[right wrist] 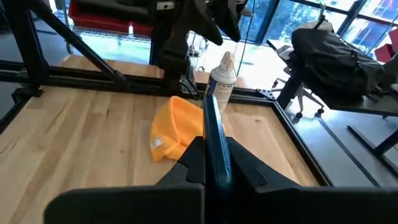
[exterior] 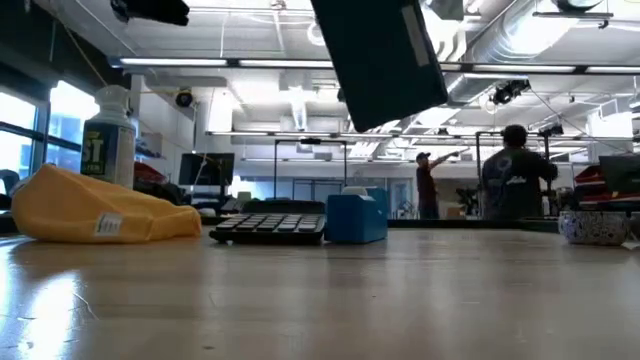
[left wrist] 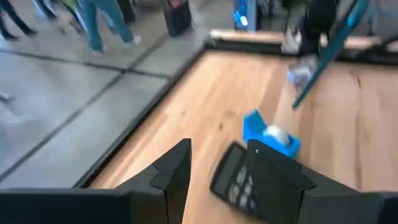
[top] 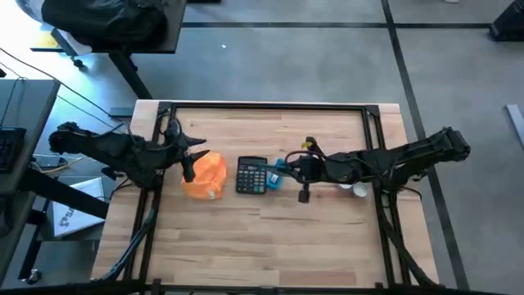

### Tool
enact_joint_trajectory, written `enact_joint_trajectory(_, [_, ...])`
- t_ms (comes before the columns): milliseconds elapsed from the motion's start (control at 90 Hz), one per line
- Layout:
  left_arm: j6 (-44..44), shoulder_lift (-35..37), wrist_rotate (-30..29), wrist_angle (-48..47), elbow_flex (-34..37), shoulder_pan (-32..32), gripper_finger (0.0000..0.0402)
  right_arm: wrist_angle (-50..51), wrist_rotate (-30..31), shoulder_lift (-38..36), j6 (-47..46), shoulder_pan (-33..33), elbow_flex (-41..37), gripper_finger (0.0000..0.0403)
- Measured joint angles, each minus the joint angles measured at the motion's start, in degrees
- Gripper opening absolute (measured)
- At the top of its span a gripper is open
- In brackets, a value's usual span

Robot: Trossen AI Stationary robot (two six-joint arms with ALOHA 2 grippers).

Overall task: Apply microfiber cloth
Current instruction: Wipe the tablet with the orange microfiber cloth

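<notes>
On the wooden table [top: 270, 238], going left to right, the left gripper [top: 190, 157] hangs with its fingers spread, holding nothing, just over the left edge of the orange cloth [top: 205, 176], which lies bunched beside the calculator [top: 252, 176]; a spray bottle [exterior: 108, 137] stands behind the cloth. Right of the calculator sits a blue box [exterior: 356, 217], and the right gripper [top: 286, 168] is clamped on a broad, flat teal slab [right wrist: 214, 146]. The front half of the table lies bare, and 2 people [exterior: 515, 180] stand far back in the open room.
</notes>
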State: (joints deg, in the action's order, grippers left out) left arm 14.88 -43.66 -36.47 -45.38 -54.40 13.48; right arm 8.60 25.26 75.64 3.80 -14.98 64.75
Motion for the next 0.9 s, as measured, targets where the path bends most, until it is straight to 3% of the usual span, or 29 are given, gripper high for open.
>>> enact_joint_trajectory(167, [4.4,0.0,3.5,-18.6,-6.6,-7.3,0.0138,0.3,0.0,0.0,-0.6,0.0,0.0,0.0000])
enact_joint_trajectory(356, [2.4,-0.1,9.3,-26.8,-11.4,-12.2,0.0138,0.2,0.0,0.0,-1.5,0.0,0.0,0.0000])
enact_joint_trajectory(589, [0.3,-1.4,9.4,-43.2,-14.2,-18.4,0.0140,0.8,-0.1,0.0,-3.6,0.0,0.0,0.0000])
enact_joint_trajectory(900, [-13.4,-0.6,18.0,-44.3,-13.5,-25.3,0.0155,1.6,-0.2,0.0,-4.0,0.0,0.1,0.0000])
